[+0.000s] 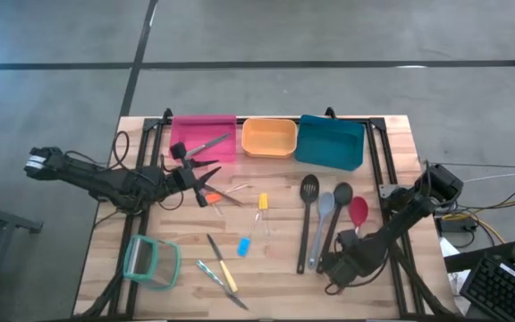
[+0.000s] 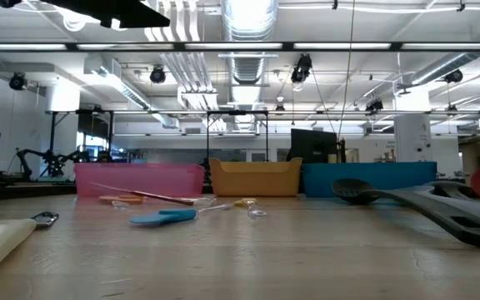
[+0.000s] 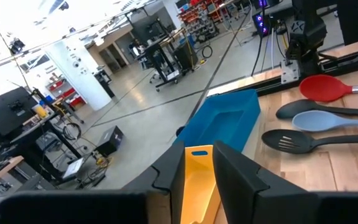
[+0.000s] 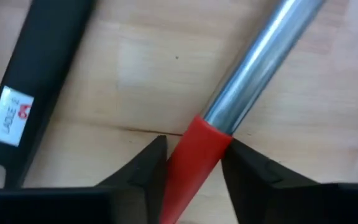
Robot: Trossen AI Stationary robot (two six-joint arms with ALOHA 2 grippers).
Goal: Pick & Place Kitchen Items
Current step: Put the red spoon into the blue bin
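A red spoon (image 1: 358,212) with a metal shaft and a red grip lies on the table at the right, beside a black ladle (image 1: 342,192), a grey spoon (image 1: 326,204) and a black slotted spoon (image 1: 309,188). My right gripper (image 1: 341,265) points down over the spoon's near end and is closing on its red grip (image 4: 194,155). My left gripper (image 1: 211,185) hovers level at the table's left, in front of the pink bin (image 1: 204,139), open with nothing between its fingers (image 3: 166,171). Knives (image 1: 222,268), a blue piece (image 1: 244,246) and a yellow-handled tool (image 1: 262,201) lie mid-table. My right gripper is closing on the spoon's red grip (image 4: 204,140) with its two fingers, just where the grip meets the metal shaft (image 4: 260,62). The fingers come from above, pointing down, and lie across the handle. The spoon lies flat on the table.
Pink, orange (image 1: 268,137) and teal (image 1: 331,141) bins stand along the far edge; the pink one holds a slim tool. A teal-rimmed clear container (image 1: 150,261) lies near the front left. The black ladle's handle (image 4: 30,93) lies close beside the right gripper.
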